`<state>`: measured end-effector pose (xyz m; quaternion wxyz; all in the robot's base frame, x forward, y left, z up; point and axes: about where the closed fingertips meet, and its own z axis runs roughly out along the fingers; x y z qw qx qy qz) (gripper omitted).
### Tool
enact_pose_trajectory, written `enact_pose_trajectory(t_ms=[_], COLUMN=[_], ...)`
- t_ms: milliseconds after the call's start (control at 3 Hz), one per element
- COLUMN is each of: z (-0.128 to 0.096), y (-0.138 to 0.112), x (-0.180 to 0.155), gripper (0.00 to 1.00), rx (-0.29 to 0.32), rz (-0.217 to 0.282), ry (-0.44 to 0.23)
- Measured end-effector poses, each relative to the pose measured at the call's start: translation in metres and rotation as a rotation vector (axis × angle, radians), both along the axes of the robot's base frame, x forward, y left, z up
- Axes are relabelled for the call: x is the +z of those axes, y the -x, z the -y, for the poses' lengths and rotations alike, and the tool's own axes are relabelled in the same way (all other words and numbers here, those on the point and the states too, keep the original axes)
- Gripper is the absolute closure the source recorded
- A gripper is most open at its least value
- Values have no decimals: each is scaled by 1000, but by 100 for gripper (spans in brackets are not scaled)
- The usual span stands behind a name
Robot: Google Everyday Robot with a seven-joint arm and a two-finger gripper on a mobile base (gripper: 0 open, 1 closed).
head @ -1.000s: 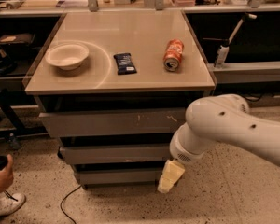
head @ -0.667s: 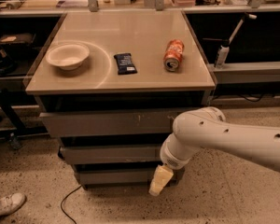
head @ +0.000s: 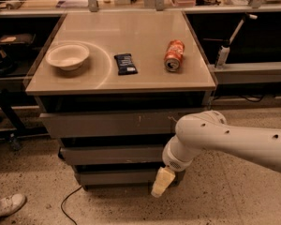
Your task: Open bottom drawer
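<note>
The bottom drawer (head: pixel 117 177) looks shut, so the opening is yet to do. It lies just left of the pincer (head: pixel 162 182), which hangs at its right end; spread or pressed together, I cannot tell.

The cabinet top (head: pixel 145 86) looks like smooth beige laminate with a soft sheen, marked by a faint curved scuff. On it, at nine o'clock, the bowl (head: pixel 67 56) is pale and matt. At the centre, the snack bar (head: pixel 125 63) has a dark, glossy wrapper, and at three o'clock the can (head: pixel 174 55) is shiny printed metal. The bottom drawer (head: pixel 117 176) is plain matt grey; the top front (head: pixel 107 124) is the same grey with white scratches. The gripper (head: pixel 161 182), at five o'clock of the cabinet by the bottom drawer's right end, is dull cream. The arm (head: pixel 234 139) is smooth white plastic. The floor (head: pixel 225 196) is speckled, gritty stone
</note>
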<state>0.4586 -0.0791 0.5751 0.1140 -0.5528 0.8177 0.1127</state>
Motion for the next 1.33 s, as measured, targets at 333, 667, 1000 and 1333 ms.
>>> enact_pose_trajectory(t_ms=[333,667,1000,1333], z=[11,32,50,47], y=[-3,-20,-28,-26], x=[-52,-108,-167,-180], gripper=[0,0,0,0], rx=[4,-10,-28,-24], rz=[6,66,70,60], ry=[32,29,-4,-9])
